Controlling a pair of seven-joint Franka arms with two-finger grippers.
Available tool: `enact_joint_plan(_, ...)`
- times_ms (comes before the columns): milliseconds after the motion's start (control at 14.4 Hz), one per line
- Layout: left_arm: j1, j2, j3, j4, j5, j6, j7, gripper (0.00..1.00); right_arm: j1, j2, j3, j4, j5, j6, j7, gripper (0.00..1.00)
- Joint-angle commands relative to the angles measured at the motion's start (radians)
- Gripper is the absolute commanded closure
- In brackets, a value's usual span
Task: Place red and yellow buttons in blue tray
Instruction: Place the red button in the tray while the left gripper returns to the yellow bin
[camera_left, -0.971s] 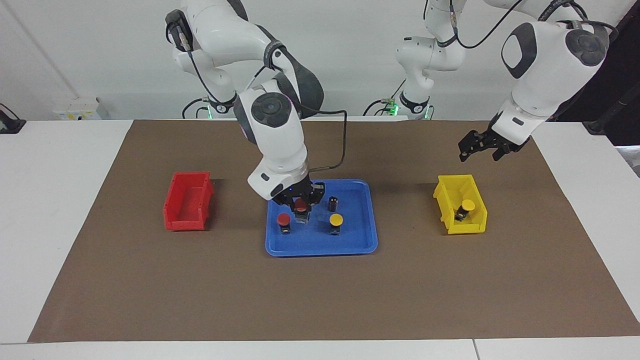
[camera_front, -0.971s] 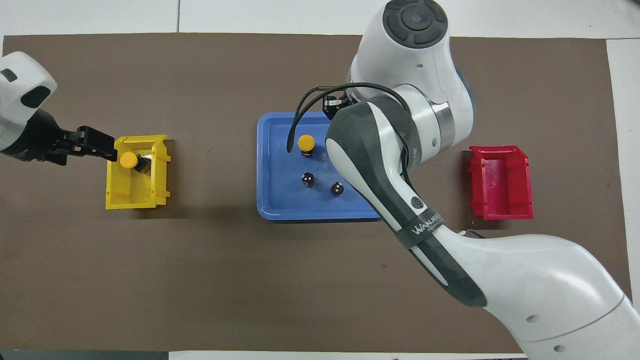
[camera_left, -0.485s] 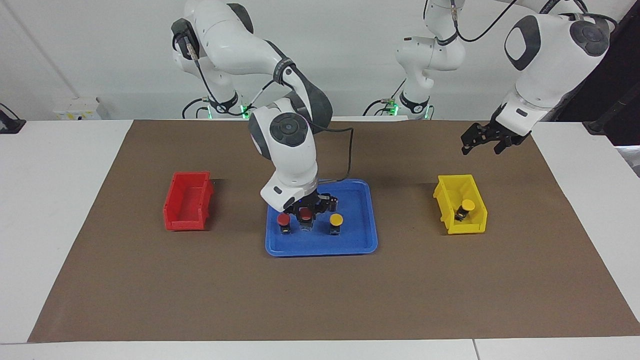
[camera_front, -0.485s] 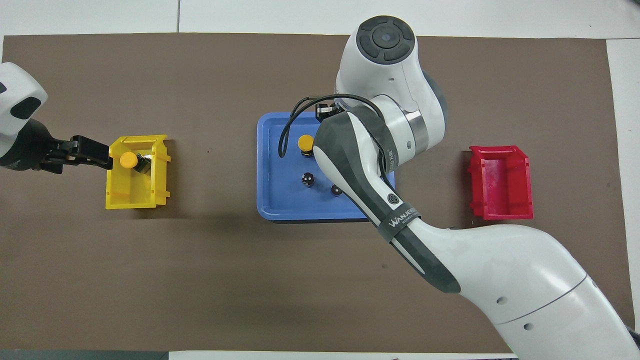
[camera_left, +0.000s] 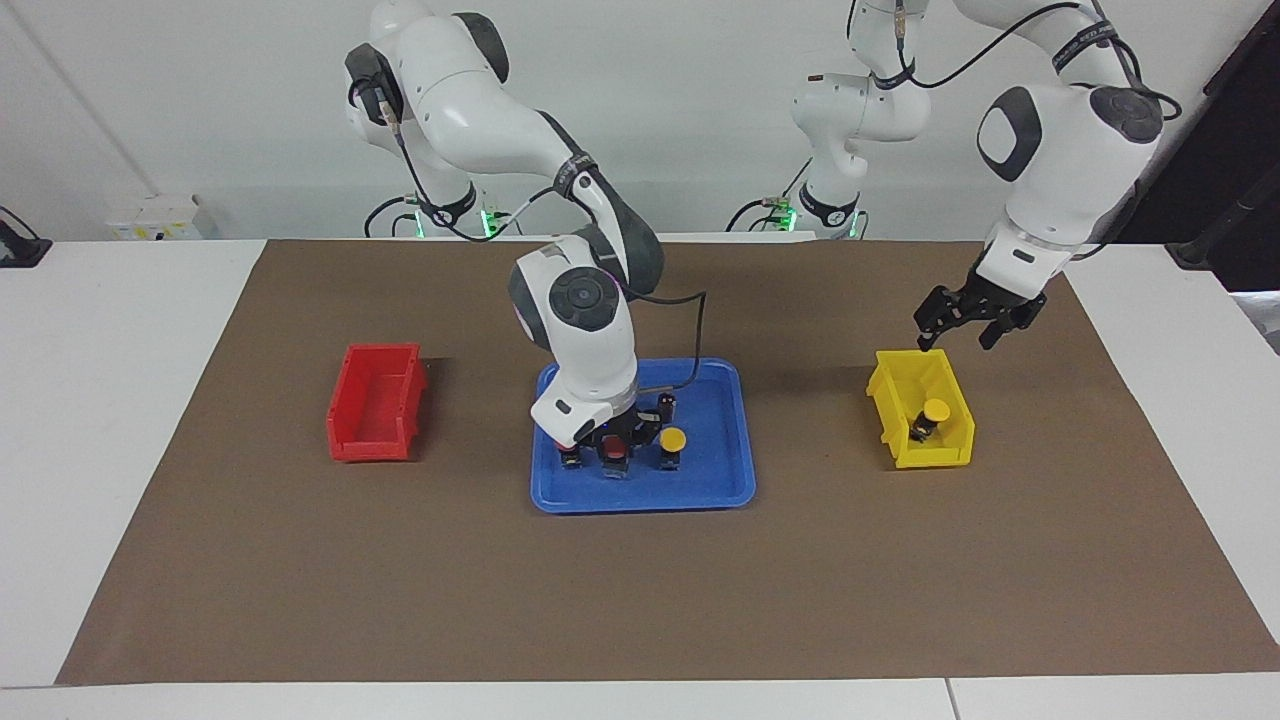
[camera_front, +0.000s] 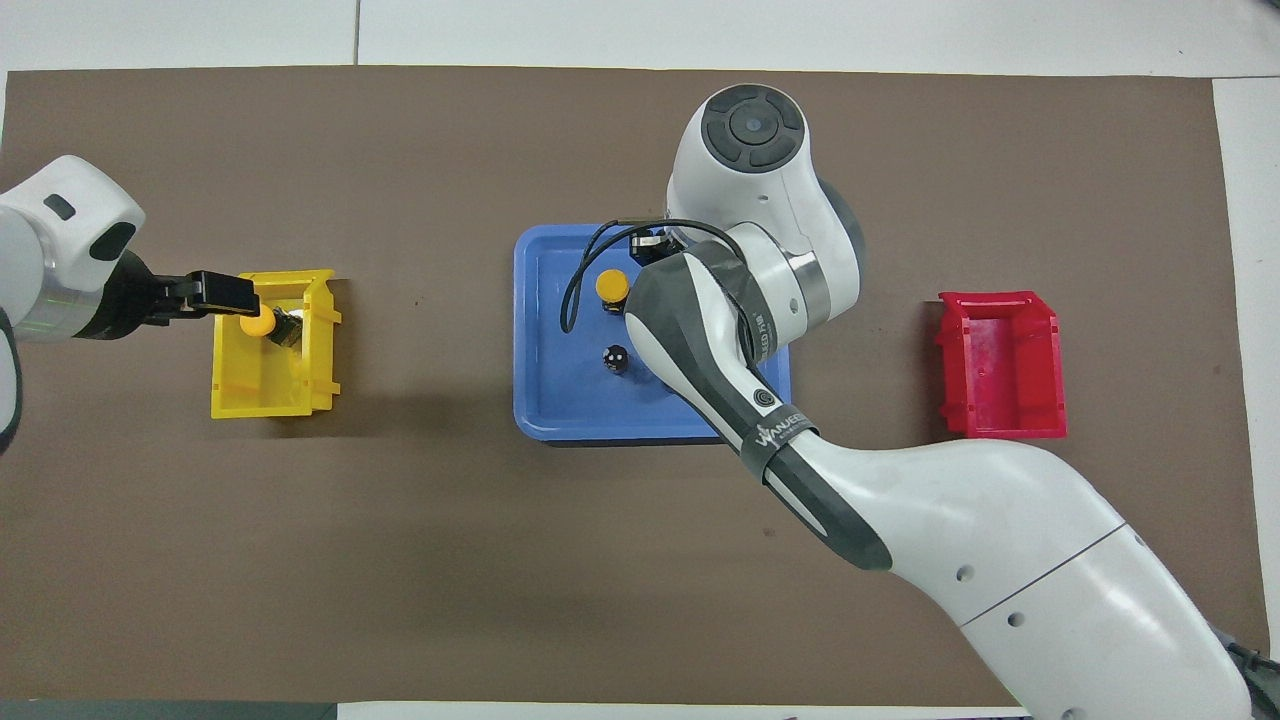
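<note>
A red button (camera_left: 612, 449) is clamped by the right gripper (camera_left: 612, 452) in the blue tray (camera_left: 720, 478); left gripper (camera_left: 958, 325) spread

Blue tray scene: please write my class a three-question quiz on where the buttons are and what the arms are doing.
1. True or false: the small deep red plastic bin holds a button.
2. Where is the yellow-capped push button that is not yet in the wide flat blue plastic tray? A: in the small deep yellow plastic bin. B: in the red bin. C: in neither bin.
3. Which arm's end effector is down in the tray, and what does it grip?

Key: 1 false. 2 A. 3 the right end effector; a red-capped push button.
</note>
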Motion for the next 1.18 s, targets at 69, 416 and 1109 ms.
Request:
enact_joint_plan(69, 0.034, 0.065, -0.007, -0.019, 0.008, 0.077, 0.031, 0.14, -0.004, -0.051, 0.007, -0.091, -0.01, 0.053, 0.016, 0.74)
enact_joint_plan(416, 0.037, 0.134, -0.006, -0.037, 0.009, 0.161, 0.054, 0.19, -0.004, -0.054, 0.007, -0.082, -0.013, 0.032, 0.016, 0.2)
enact_joint_plan(1109, 0.038, 0.159, -0.006, -0.122, 0.009, 0.284, 0.052, 0.24, -0.021, -0.077, 0.001, 0.059, -0.019, -0.143, 0.007, 0.21)
